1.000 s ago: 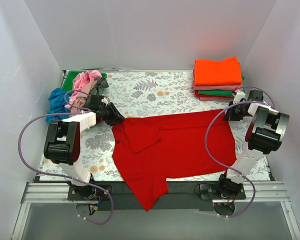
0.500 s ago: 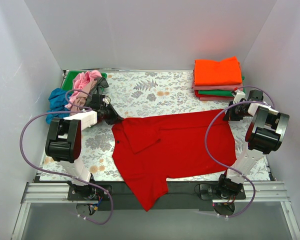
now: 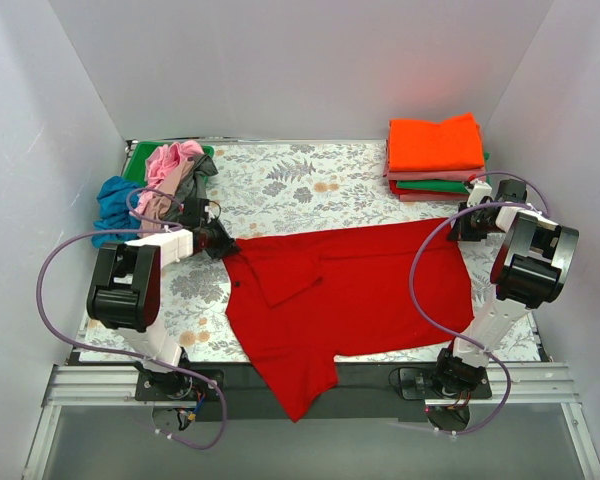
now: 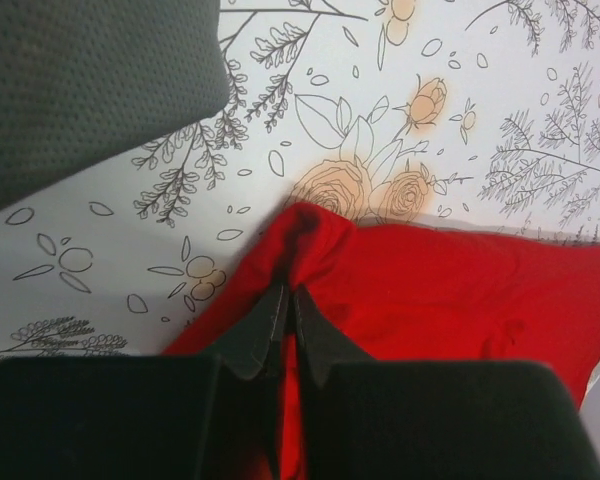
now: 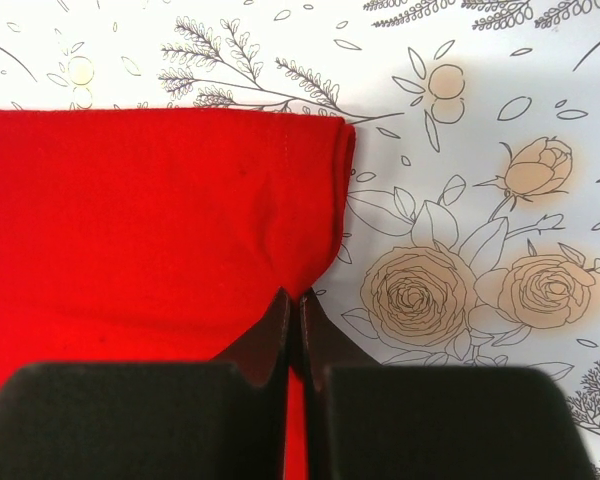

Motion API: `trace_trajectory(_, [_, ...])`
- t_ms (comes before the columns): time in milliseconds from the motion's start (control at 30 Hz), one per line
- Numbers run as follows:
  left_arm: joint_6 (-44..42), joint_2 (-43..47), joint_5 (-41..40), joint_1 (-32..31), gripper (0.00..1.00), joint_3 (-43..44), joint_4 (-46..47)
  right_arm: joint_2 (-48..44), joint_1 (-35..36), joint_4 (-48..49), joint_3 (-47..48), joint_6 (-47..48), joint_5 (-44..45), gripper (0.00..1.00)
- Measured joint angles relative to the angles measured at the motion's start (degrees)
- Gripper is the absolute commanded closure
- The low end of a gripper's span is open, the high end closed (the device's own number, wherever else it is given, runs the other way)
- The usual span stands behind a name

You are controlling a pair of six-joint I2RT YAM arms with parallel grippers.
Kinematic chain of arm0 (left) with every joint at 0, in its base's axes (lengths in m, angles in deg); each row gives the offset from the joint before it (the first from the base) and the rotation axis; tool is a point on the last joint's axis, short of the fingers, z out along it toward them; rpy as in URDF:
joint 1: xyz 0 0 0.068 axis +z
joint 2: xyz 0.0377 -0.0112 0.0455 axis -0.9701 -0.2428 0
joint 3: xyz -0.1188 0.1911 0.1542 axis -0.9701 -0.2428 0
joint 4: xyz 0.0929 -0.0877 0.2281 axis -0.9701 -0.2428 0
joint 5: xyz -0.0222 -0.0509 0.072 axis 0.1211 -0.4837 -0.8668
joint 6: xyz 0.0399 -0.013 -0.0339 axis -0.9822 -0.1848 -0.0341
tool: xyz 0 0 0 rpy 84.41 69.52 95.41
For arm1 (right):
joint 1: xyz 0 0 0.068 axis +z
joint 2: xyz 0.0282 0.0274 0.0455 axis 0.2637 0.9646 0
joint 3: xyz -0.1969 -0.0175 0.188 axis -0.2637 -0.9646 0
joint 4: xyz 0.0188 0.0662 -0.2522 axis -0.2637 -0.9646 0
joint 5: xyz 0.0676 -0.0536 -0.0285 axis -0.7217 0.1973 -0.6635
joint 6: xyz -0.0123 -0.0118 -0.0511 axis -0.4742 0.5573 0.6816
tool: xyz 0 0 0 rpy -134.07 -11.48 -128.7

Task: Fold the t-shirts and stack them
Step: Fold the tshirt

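While both jaws pinch its corners, the red t-shirt (image 3: 360, 290) lies spread.

Blk/white arms (image 3: 130, 285) w/ purple cables (image 3: 43, 290)

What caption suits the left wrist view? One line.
Left gripper shut on a corner of the red t-shirt over the floral tablecloth.

Tablecloth (image 3: 310, 185) bears red t-shirt (image 3: 360, 290); folded stack (image 3: 435, 145); crumpled pile (image 3: 165, 175), perhaps overhanging.
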Motion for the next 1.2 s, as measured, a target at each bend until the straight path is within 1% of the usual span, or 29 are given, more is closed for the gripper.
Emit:
trace_trajectory(300, [0.7,0.7,-0.2,0.4,1.00,-0.2,0.8,0.0,0.0,0.1,0.0,0.0,0.0,0.99])
trace_trajectory(533, [0.5,0.4,-0.2,1.1,1.00,3.3,0.8,0.0,0.0,0.1,0.0,0.0,0.0,0.99])
trace_trajectory(833, [-0.5,-3.6,0.5,1.6,1.00,6.0,0.3,0.9,0.1,-0.2,1.3,-0.3,0.0,0.99])
trace_trajectory(900, [-0.7,-4.4,0.8,1.6,0.98,6.8,0.3,1.4,0.3,-0.2,2.1,-0.5,0.0,0.99])
trace_trajectory(1033, [-1.0,-4.6,1.3,1.6,0.86,7.0,0.3,1.7,0.4,-0.2,2.5,-0.7,0.3,0.99])
trace_trajectory(1067, [-1.1,-4.5,1.2,1.7,0.80,6.9,0.3,1.7,0.4,-0.2,2.5,-0.7,0.3,0.99])
trace_trajectory(1100, [-1.2,-4.3,1.1,1.8,0.78,6.8,0.3,1.7,0.4,-0.2,2.5,-0.7,0.4,0.99])
trace_trajectory(1200, [-1.5,-3.0,0.9,2.3,0.73,6.2,-0.2,1.7,0.4,-0.2,2.8,-0.6,0.6,0.77])
